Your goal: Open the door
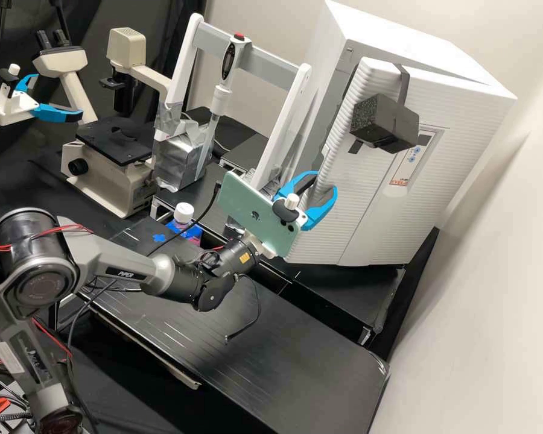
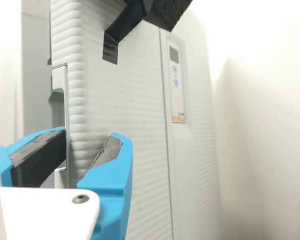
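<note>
Well, near bench (image 1: pixel 295 355) and pale wall (image 1: pixel 482 289), the unclenched hand (image 1: pixel 325 182) straddles the door's edge (image 2: pixel 76 105).

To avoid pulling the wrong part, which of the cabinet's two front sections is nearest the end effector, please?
The door section, its edge between the blue fingers; the other, beyond the seam, bears controls.

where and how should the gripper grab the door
The door is probably best gripped by its ribbed side edge, at the recess, coming from the front with one finger each side: the edge is a thick lip, and the recess seems to leave room for a finger.
</note>
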`<control>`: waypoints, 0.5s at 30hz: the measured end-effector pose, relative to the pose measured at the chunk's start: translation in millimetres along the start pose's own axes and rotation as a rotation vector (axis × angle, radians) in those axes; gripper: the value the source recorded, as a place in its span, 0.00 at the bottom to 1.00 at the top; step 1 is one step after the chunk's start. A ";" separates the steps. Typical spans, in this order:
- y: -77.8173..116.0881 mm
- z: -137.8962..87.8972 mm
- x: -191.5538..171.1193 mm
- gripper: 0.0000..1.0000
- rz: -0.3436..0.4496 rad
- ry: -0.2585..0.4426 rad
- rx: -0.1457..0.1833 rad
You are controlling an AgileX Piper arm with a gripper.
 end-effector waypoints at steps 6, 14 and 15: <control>12.5 14.1 -12.7 0.00 0.067 0.002 -0.006; 23.1 36.4 -25.9 0.00 0.131 -0.026 0.012; 24.9 39.7 -27.7 0.00 0.144 -0.036 0.014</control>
